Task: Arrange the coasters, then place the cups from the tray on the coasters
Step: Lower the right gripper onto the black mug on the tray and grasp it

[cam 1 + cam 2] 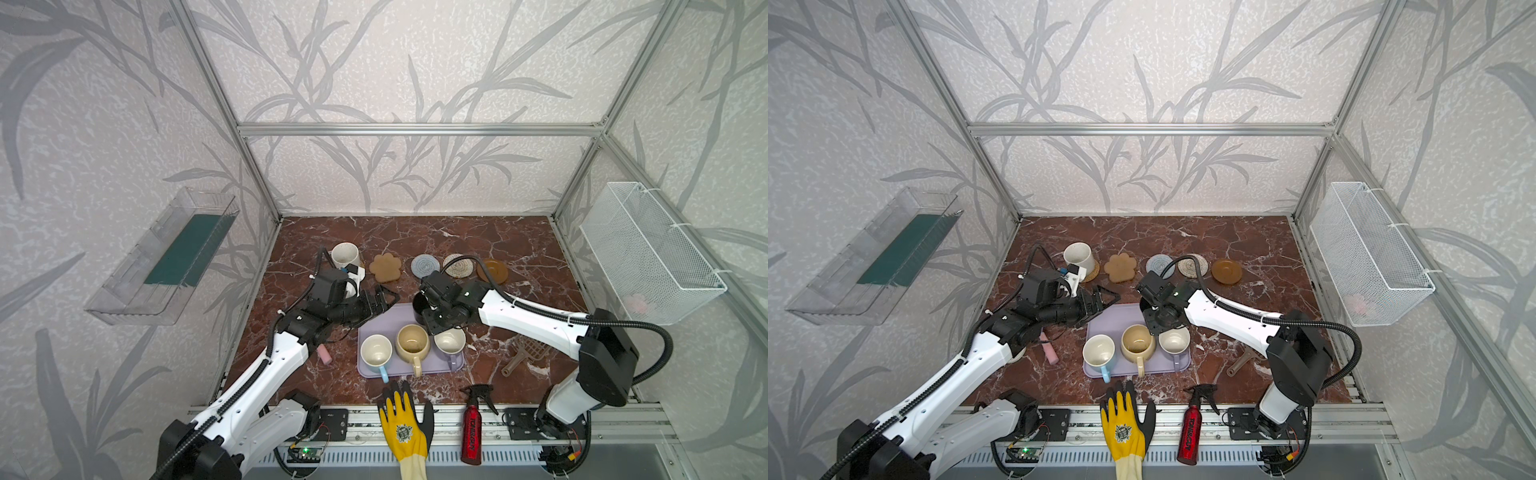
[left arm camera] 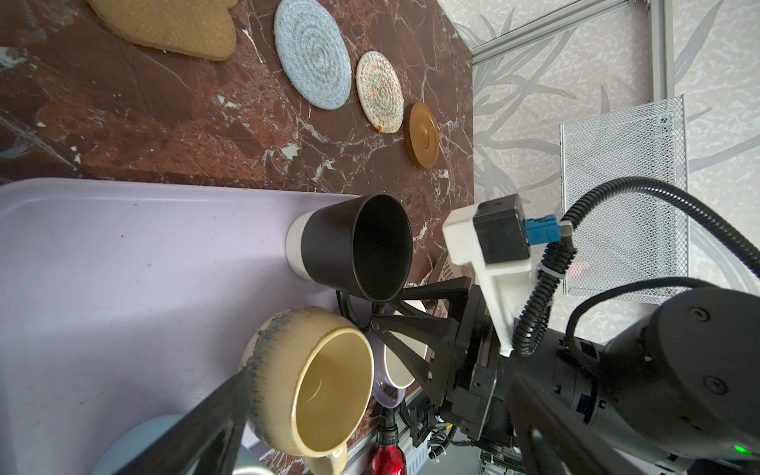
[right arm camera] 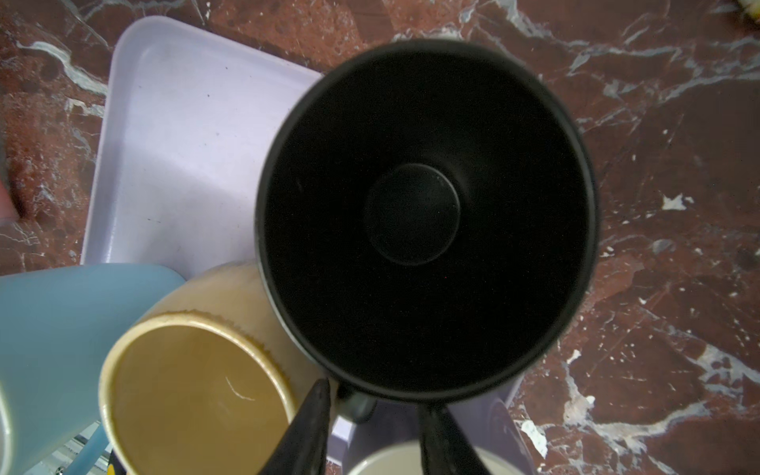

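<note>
The right pincer [image 3: 372, 407] is straddling the handle of the black cup [image 3: 411, 205]. Its jaws are narrowed, but a sliver of gap is showing, so I cannot tell if it is pinching yet. The cup is standing in a far corner of the tray [image 3: 172, 144], crowding the beige cup [image 3: 197, 395]. I'd say it should be squeezing firmly, then lifting straight up before heading for the paw coaster [image 1: 385, 268]. The left pincer [image 1: 384, 301] is hanging wide open and empty near the tray's other far corner.

White arm shells [image 1: 266, 374], black joints [image 1: 606, 361], ribbed black cable conduits [image 2: 538, 300].
</note>
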Robot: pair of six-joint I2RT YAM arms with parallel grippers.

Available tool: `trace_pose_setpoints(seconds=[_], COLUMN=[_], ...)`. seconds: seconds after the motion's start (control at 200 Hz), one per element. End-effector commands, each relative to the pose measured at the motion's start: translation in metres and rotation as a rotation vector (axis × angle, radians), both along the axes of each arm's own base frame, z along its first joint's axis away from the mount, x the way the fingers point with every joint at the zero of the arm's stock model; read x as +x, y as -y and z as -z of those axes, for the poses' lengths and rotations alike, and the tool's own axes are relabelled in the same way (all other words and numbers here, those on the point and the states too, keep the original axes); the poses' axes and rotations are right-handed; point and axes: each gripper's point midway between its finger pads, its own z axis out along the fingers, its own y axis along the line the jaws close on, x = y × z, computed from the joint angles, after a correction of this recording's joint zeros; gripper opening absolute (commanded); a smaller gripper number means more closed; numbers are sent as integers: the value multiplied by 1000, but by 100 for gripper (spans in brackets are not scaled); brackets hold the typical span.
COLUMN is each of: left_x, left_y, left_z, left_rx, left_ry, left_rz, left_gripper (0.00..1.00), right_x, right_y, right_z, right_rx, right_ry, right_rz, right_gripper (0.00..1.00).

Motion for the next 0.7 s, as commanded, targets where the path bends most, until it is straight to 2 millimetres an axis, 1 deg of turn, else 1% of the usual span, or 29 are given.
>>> trace_pose_setpoints(seconds=[0.0, 0.33, 0.435, 0.445, 0.475, 0.695], left_x=[3, 4, 5, 5, 5, 5], left_y=[0, -3, -4, -4, -4, -5], left_z=[1, 4, 6, 7, 7, 10], left_rx=[-5, 2, 7, 8, 8, 16], left_ry=[10, 15, 12, 12, 11, 10], left_rz=[-19, -38, -44, -44, -43, -46], left_gripper=[99, 99, 99, 99, 99, 99], right_x=[4, 12, 17, 17, 17, 20], right_y=[0, -3, -8, -8, -8, -9], right_z=[4, 15, 9, 16, 19, 28], right_rx=[-15, -49, -37, -51, -63, -85], right_ry=[19, 21, 33, 22, 17, 5], right_rz=[7, 19, 20, 20, 18, 23], right_gripper=[37, 35, 35, 35, 35, 34])
